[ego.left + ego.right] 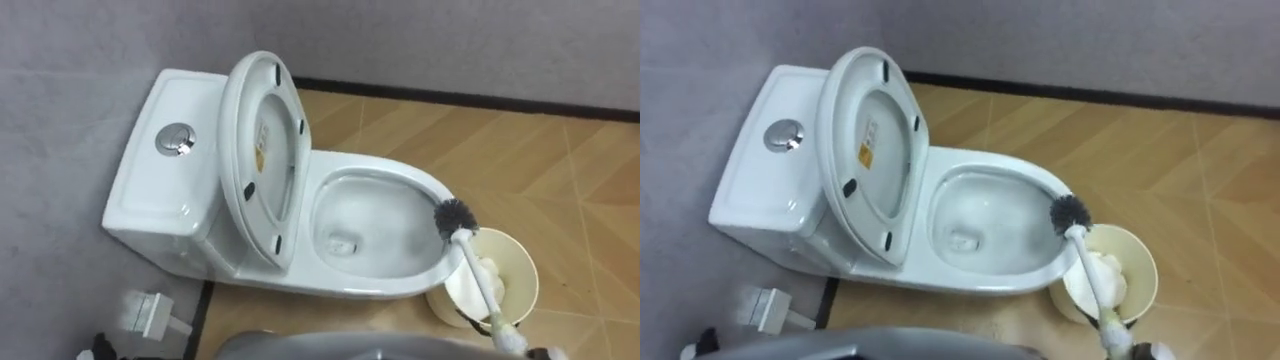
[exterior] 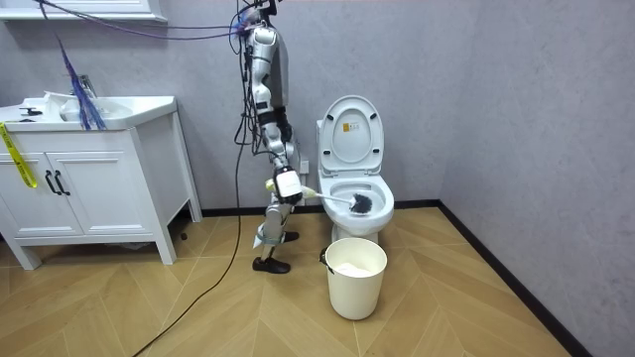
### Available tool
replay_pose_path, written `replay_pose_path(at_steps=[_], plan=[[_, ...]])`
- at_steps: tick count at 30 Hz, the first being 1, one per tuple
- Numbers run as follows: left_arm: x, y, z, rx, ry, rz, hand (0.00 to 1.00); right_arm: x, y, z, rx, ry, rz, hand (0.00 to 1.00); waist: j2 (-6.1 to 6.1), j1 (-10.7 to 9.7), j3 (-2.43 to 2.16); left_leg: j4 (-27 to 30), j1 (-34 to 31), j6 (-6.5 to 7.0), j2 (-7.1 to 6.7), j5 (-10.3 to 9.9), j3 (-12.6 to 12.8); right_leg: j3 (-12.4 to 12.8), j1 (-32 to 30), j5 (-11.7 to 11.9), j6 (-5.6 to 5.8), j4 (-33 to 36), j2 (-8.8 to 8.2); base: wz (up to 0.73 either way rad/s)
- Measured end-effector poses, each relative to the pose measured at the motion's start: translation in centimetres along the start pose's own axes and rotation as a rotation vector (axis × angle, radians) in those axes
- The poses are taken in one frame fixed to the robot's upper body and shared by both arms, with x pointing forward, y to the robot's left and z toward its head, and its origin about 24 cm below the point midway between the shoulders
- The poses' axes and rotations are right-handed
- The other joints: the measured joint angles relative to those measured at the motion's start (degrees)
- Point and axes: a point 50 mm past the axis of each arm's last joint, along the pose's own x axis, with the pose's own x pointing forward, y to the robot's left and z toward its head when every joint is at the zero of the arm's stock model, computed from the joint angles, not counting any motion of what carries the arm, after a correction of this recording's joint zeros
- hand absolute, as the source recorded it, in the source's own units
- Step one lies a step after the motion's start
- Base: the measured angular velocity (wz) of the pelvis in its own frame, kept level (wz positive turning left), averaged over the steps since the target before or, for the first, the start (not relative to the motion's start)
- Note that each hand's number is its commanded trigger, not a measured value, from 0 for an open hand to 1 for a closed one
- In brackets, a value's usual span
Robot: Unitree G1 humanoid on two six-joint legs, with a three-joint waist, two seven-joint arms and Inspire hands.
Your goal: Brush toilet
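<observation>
Toilet brush [image 1: 480, 278] is grasped at the handle's end by the right hand [image 2: 288, 185], closed round it as far as can be made out. Its long axis runs from that hand, low on the right, up and leftward to the bristle head [image 1: 455, 217], held at the front rim of the toilet bowl [image 1: 400, 172], just beside the bucket [image 1: 528, 270]. The basin lies further left, so a push along the handle and downward is judged to be needed.

Grey walls [image 2: 516, 109], herringbone wood floor [image 2: 446, 297], white vanity cabinet [image 2: 89, 183] at left.
</observation>
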Motion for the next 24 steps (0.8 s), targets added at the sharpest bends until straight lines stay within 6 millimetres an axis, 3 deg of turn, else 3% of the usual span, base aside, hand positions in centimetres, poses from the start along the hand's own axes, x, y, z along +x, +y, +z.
replay_pose_path(at_steps=[5,12,14,15,16,24], plan=[[0.2,-0.6,0.9,0.068,-0.036,-0.046,0.00,-0.2,0.7,-0.3,0.062,0.036,0.000,1.00,0.43,-2.5,-0.08,-2.1,2.6,-0.39,0.16,0.4,2.6,2.9,0.0,0.0,-0.05,-0.1,0.24,-0.27],[0.2,-1.0,1.4,0.112,-0.044,-0.074,0.00,-0.1,0.7,-0.2,0.070,0.040,-0.006,1.00,0.22,-3.9,-0.16,-3.2,3.7,-0.39,0.02,0.4,2.9,5.7,-0.2,0.3,-0.11,-0.9,0.55,-0.21],[0.2,-1.1,1.4,0.112,-0.039,-0.084,0.00,-0.2,0.9,-0.6,0.075,0.063,-0.005,0.51,0.18,-3.9,-0.18,-3.5,4.1,-0.40,0.08,0.4,3.4,7.2,-0.4,0.4,-0.13,-0.9,0.74,-0.19],[0.2,-1.1,1.3,0.114,-0.036,-0.086,0.00,-0.2,1.0,-0.6,0.079,0.066,-0.007,0.17,0.18,-3.9,-0.18,-3.6,4.2,-0.40,0.09,0.4,3.4,7.2,-0.4,0.4,-0.15,-1.0,0.75,-0.17],[0.2,-1.1,1.1,0.115,-0.033,-0.090,0.00,-0.3,1.0,-0.7,0.096,0.073,-0.010,0.00,0.15,-4.0,-0.16,-3.8,4.3,-0.40,0.10,0.4,3.4,7.1,-0.4,0.5,-0.17,-1.0,0.77,-0.05],[0.2,-1.3,0.6,0.125,-0.008,-0.102,0.00,-0.3,0.9,-1.3,0.264,0.137,-0.056,0.00,0.15,-4.8,-0.11,-3.8,4.9,-0.41,0.14,0.4,3.6,7.1,0.1,0.5,-0.19,-1.0,0.78,0.00]])
